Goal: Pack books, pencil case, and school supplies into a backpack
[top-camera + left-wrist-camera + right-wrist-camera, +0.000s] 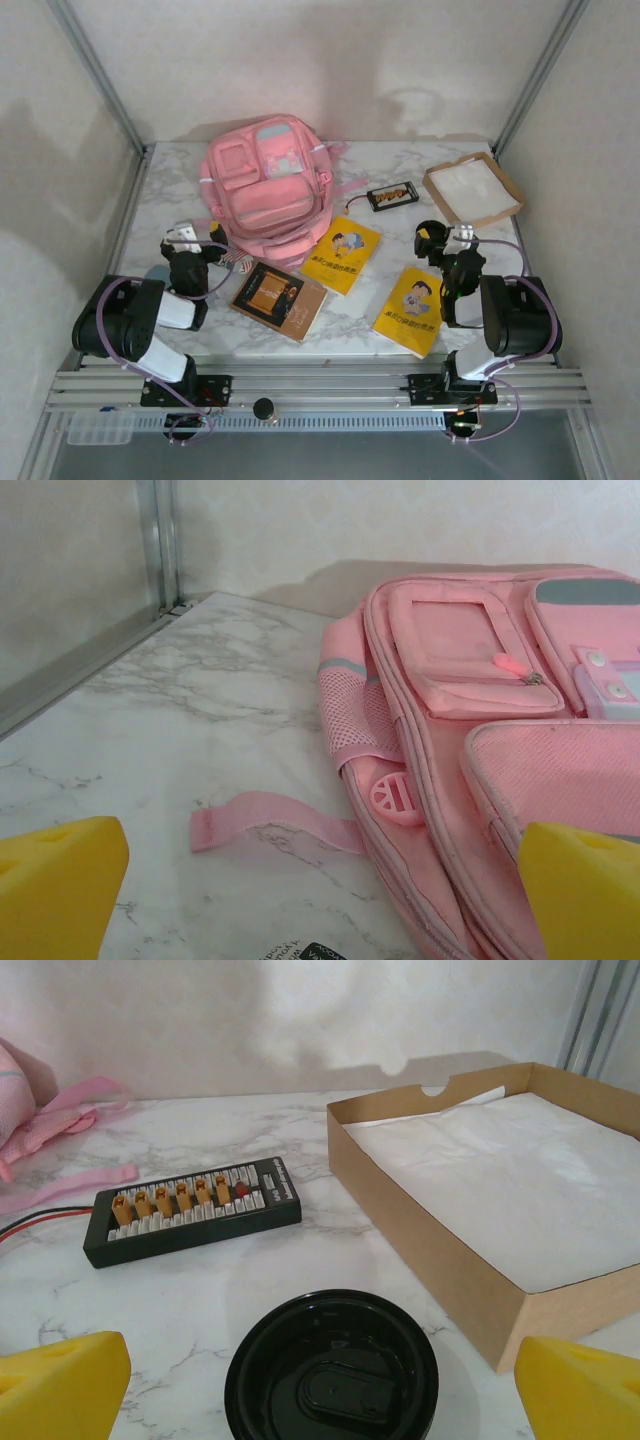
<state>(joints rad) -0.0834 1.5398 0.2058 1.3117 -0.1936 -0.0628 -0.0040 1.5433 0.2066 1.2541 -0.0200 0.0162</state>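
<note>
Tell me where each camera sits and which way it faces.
Top external: above, behind the arm bases, looking down at the table; left gripper, right gripper show.
Left wrist: low, facing the backpack; yellow fingertips at bottom corners.
Right wrist: low, facing tray and connector board; yellow fingertips too.
Shared: top and left wrist both see the backpack.

Probably robot lab test cell; aluminium rail frame (320, 384); plain white panel walls (300, 60); marble-pattern tabletop (170, 195)

L wrist view: backpack (450, 730) R part past frame edge.
</note>
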